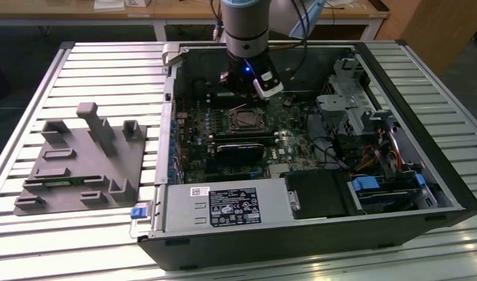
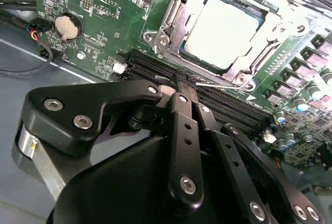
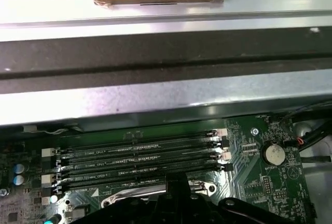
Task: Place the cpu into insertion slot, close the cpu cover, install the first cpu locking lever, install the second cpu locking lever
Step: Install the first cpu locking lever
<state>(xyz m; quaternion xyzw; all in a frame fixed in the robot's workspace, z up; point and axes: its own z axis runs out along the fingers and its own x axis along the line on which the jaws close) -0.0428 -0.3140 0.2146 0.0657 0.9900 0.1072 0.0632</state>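
The cpu [image 2: 223,29], a pale silver square, lies in the insertion slot [image 1: 243,120] on the green board inside the open computer case. The cpu cover [image 2: 175,29], a silvery frame, lies flat around it, with the chip showing through its window. A thin metal locking lever [image 2: 223,85] runs along the socket's edge nearest my gripper. My gripper [image 2: 179,81] hangs just behind the socket in the exterior view [image 1: 242,96], its black fingers shut together with the tips at the lever's end. Whether they pinch the lever is hidden. In the first wrist view the gripper [image 3: 176,182] sits over the socket's edge.
Memory slots [image 3: 140,156] lie between the socket and the case wall [image 3: 166,99]. A coin battery [image 2: 67,27] and cables sit to one side. A long black card [image 1: 238,151], power supply [image 1: 222,208] and drive cage [image 1: 348,111] crowd the case. A grey fixture [image 1: 82,161] stands on the slatted table.
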